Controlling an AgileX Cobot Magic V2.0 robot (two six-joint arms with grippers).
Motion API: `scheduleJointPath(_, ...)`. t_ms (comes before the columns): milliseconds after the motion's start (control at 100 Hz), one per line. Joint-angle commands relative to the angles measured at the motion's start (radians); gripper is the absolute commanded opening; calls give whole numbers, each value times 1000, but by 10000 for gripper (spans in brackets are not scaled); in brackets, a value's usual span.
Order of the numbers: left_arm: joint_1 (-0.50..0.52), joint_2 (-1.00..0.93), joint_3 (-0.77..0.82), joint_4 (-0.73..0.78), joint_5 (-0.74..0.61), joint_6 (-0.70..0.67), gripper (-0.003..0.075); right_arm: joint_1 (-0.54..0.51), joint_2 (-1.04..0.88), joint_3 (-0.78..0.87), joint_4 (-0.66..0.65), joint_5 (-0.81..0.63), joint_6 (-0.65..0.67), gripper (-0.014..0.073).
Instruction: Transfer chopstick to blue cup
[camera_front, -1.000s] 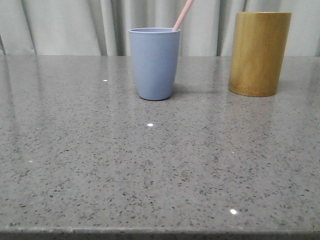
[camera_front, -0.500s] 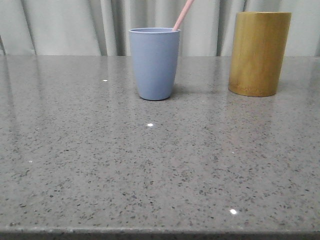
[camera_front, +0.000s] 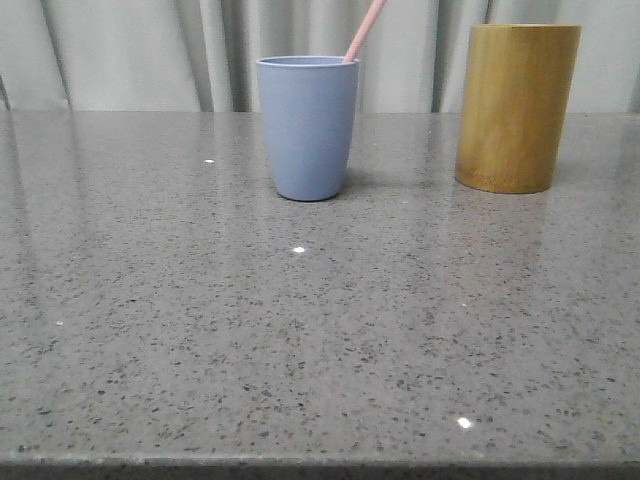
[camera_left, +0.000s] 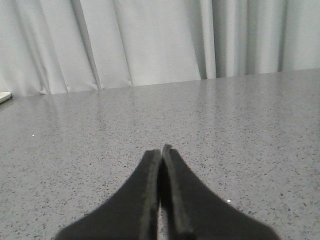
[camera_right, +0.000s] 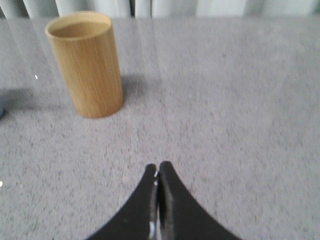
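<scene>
The blue cup (camera_front: 307, 127) stands upright at the back middle of the grey table. The pale pink chopstick (camera_front: 364, 31) leans out of it to the right, its lower end hidden inside the cup and its top cut off by the frame edge. In the left wrist view, my left gripper (camera_left: 161, 150) is shut with nothing between its fingers, low over bare table. In the right wrist view, my right gripper (camera_right: 158, 166) is shut and empty too, some way back from the bamboo cup, with a sliver of the blue cup (camera_right: 1, 107) at the frame edge.
A taller yellow-brown bamboo cup (camera_front: 517, 107) stands to the right of the blue cup; it shows empty in the right wrist view (camera_right: 86, 62). Pale curtains (camera_front: 130, 50) hang behind the speckled grey table (camera_front: 300, 330). A white object's edge (camera_left: 4, 97) lies far off on the table.
The front view has shifted a pixel or two; the cups and the chopstick stay where they were.
</scene>
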Motion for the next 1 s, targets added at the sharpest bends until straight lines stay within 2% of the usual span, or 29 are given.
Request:
scheduleJointPath(0, 0, -34, 9, 1, -86, -8, -19, -6, -38, 52, -41, -201, -12, -67)
scheduleJointPath(150, 0, -34, 9, 1, -86, -8, -19, -11, -137, 204, -42, -411, -19, -67)
scheduleJointPath(240, 0, -34, 9, 1, -86, -8, -19, -40, -198, 282, -25, -483, -23, -67)
scheduleJointPath(490, 0, -34, 9, 1, -86, -8, -19, -143, -339, 397, 67, -490, -87, -67)
scheduleJointPath(640, 0, -34, 9, 1, -86, -8, -19, -147, -349, 430, 85, -494, -165, -67)
scheduleJointPath(860, 0, -34, 9, 1, -86, -8, -19, -147, -349, 487, 91, -520, -169, -67)
scheduleJointPath(990, 0, -34, 9, 1, -86, -8, -19, -147, -349, 539, 91, -582, -169, -67)
